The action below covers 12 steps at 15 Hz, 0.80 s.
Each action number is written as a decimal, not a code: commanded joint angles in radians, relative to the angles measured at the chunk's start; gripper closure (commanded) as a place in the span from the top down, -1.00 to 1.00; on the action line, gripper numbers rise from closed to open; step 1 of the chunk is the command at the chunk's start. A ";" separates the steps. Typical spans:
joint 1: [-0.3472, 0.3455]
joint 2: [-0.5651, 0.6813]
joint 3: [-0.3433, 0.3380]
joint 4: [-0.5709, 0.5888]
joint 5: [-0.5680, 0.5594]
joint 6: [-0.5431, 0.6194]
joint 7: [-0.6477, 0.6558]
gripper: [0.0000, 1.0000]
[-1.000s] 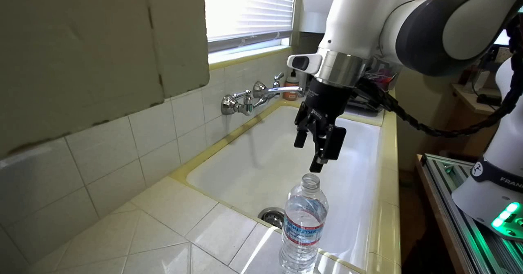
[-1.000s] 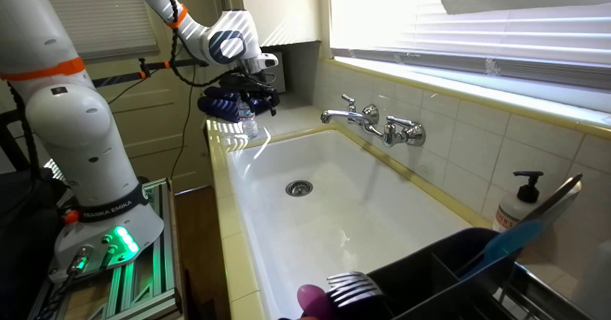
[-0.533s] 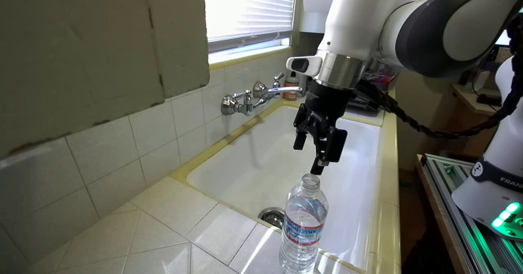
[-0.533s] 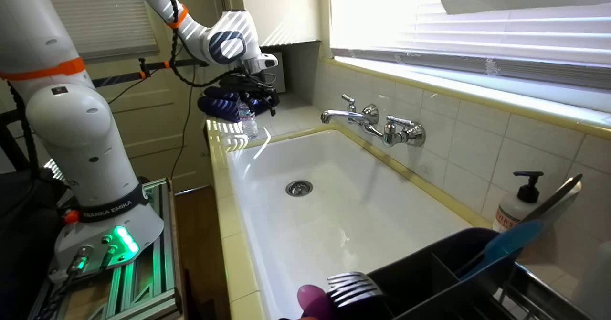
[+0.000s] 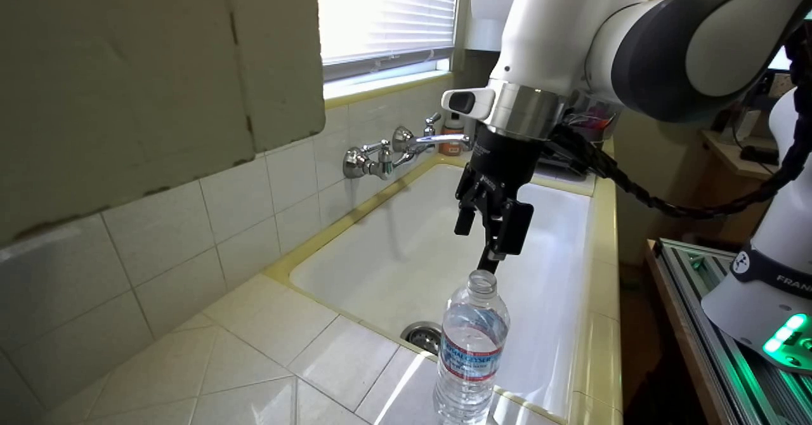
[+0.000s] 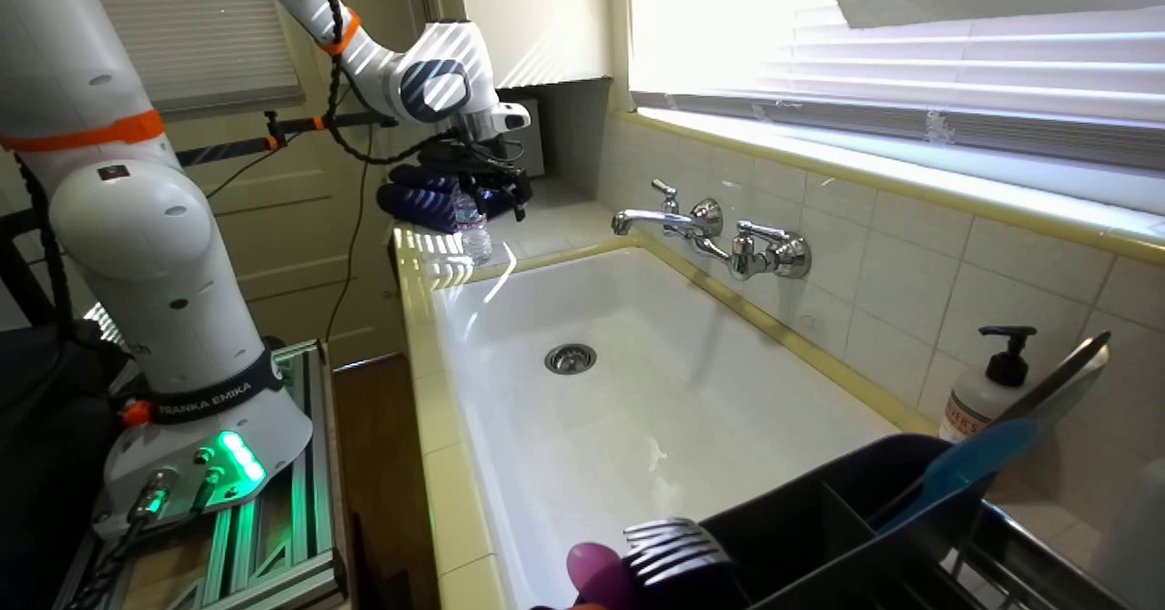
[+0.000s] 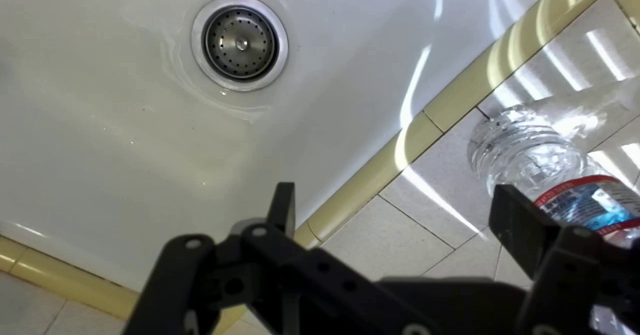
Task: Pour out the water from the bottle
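One bottle stands upright on the tiled counter, just beside the yellow trim of the sink, and we can see its open mouth and its red-edged label. We have the gripper wide, its fingers well apart; in the wrist view, trim and tile show between them. The bottle lies outside that gap, past the finger on the right of that view, which covers part of it. In an exterior view we see a fingertip just behind the bottle's mouth; whether the two touch, we cannot tell. Nor can we make out how full the bottle is. Streaks of sunlight cross the counter and the trim, and in the sink's drain sits a strainer. Over the sink, the tap juts from the tiled wall, below the blind. At the sink's opposite end from the bottle we find a black rack with a blue utensil in it and, near it, a white pump bottle standing by the wall
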 commanded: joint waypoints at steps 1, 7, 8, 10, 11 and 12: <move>0.001 0.024 0.021 0.018 0.004 -0.009 0.066 1.00; 0.001 0.044 0.041 0.029 -0.011 -0.047 0.065 1.00; -0.001 0.036 0.043 0.023 -0.020 -0.058 0.067 1.00; 0.000 0.026 0.045 0.020 -0.030 -0.088 0.044 1.00; 0.000 0.025 0.045 0.020 -0.030 -0.097 0.028 1.00; 0.001 0.025 0.045 0.021 -0.024 -0.103 0.007 1.00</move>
